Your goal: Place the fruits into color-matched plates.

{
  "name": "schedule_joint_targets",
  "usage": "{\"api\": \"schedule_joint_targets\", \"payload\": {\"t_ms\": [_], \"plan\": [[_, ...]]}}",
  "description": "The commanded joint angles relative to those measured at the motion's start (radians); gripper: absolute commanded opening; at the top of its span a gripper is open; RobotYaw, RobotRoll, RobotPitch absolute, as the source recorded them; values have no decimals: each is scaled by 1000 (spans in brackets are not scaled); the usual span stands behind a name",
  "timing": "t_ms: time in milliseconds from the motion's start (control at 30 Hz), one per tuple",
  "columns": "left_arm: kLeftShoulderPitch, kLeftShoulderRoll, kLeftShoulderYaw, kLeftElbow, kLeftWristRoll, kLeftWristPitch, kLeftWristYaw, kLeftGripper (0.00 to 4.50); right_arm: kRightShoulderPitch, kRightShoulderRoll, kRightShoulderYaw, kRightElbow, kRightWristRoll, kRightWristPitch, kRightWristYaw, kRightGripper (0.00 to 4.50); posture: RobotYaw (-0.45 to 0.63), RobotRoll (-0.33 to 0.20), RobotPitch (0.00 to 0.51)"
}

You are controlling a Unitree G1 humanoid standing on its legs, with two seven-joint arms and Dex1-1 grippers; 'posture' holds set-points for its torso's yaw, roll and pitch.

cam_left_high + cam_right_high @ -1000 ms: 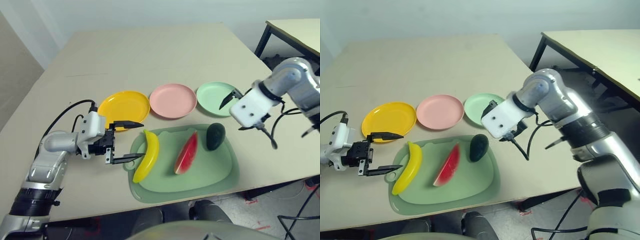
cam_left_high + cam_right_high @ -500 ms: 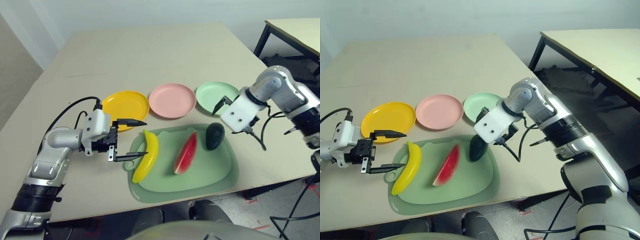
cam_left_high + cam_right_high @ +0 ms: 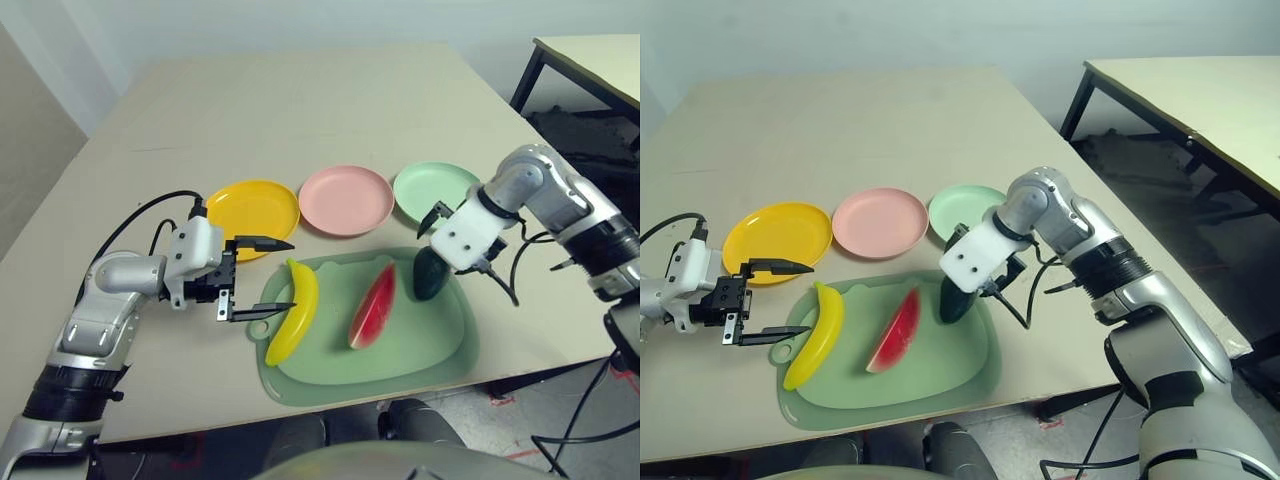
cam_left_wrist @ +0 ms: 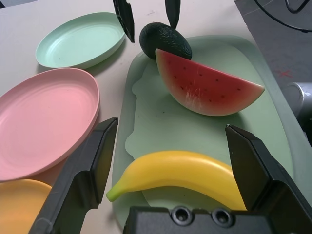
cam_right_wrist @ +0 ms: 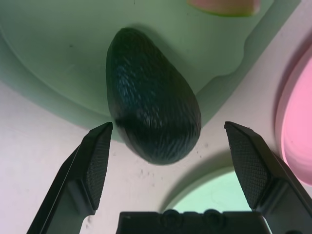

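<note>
My right gripper (image 5: 168, 129) stands with its two fingers wide apart, nothing between them gripped; it hovers over the far right end of the cutting mat (image 3: 400, 365), and the avocado (image 5: 153, 102) lies just ahead of its fingertips, on the mat near that edge; the mint green plate (image 3: 420, 190) is just beyond, on the far side.

My left gripper (image 4: 170, 124) is spread wide too, holding nothing, at the mat's left end; the banana (image 4: 175, 170) lies close by its fingertips, on the left part of the mat.

Further out from both, the watermelon wedge (image 3: 372, 308) rests on the mat between banana and avocado, nearer the avocado; past the mat's far edge the plates make a row on the table (image 3: 300, 110), yellow-orange plate (image 3: 235, 210) at left, pink plate (image 3: 346, 200) in the middle, mint green at right; all three are bare of fruit.
</note>
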Motion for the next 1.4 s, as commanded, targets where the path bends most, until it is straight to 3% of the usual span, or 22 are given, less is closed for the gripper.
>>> {"api": "schedule_joint_targets", "payload": {"t_ms": [33, 1167, 1267, 1367, 1400], "plan": [[0, 6, -6, -18, -2, 3, 0, 4493, 13, 12, 2, 6, -12, 2, 0, 4500, 38, 0, 35], [27, 17, 3, -36, 6, -16, 16, 4493, 45, 55, 6, 35, -48, 13, 4, 4500, 56, 0, 40], [26, 17, 1, -33, 9, -20, 15, 4500, 50, 50, 4, 25, -48, 30, 14, 4152, 56, 0, 40], [27, 17, 1, -35, 8, -21, 15, 4500, 54, 46, 2, 15, -49, 43, 19, 3242, 55, 0, 41], [28, 17, 0, -36, 9, -21, 15, 4500, 56, 44, 2, 11, -49, 48, 21, 3124, 53, 0, 41]]}}
